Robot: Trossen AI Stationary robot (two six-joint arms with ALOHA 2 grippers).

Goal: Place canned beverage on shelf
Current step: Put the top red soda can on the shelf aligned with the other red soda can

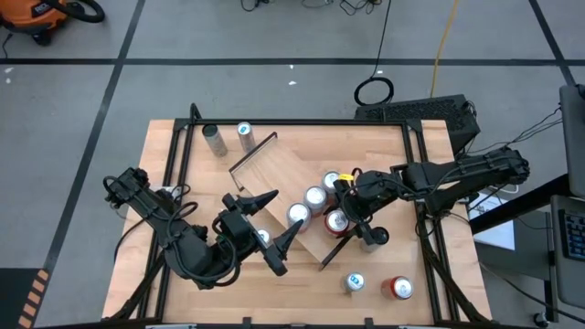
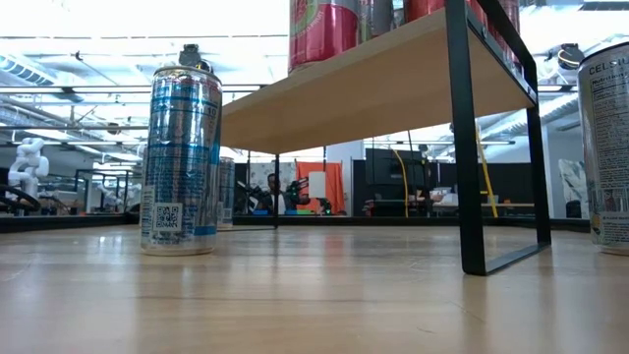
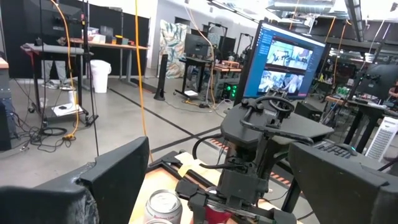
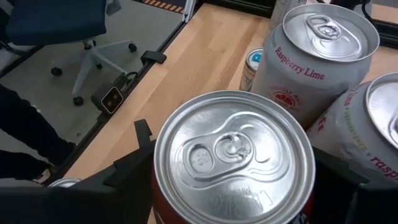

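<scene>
The shelf [image 1: 285, 174], a light-wood board with black end rails, stands slantwise mid-table; the low view shows its underside [image 2: 364, 93]. Three silver-topped cans [image 1: 315, 196] stand on it, two of them reading Raspberry Lime [image 4: 317, 56]. A red can [image 1: 336, 221] with a silver top [image 4: 233, 155] is at the board's right part, and my right gripper [image 1: 345, 217] is shut on it. My left gripper [image 1: 274, 222] hovers open and level just left of the shelf, with nothing between its fingers [image 3: 106, 180]. My right gripper pinches the red can between its two fingers, one on each side of the can's wall [image 4: 163, 186] below the rim. The fingers [image 4: 124, 177] come slanting down from the table's right side. The can is upright; whether its bottom rests on the shelf, I cannot tell.
Loose cans stand on the tabletop: two slim ones [image 1: 244, 132] at the far left, a slim blue one [image 1: 355, 281] and a red one [image 1: 398, 289] at the near right, one [image 1: 263, 238] under my left gripper. A tall slim can [image 2: 182, 157] stands near the low camera.
</scene>
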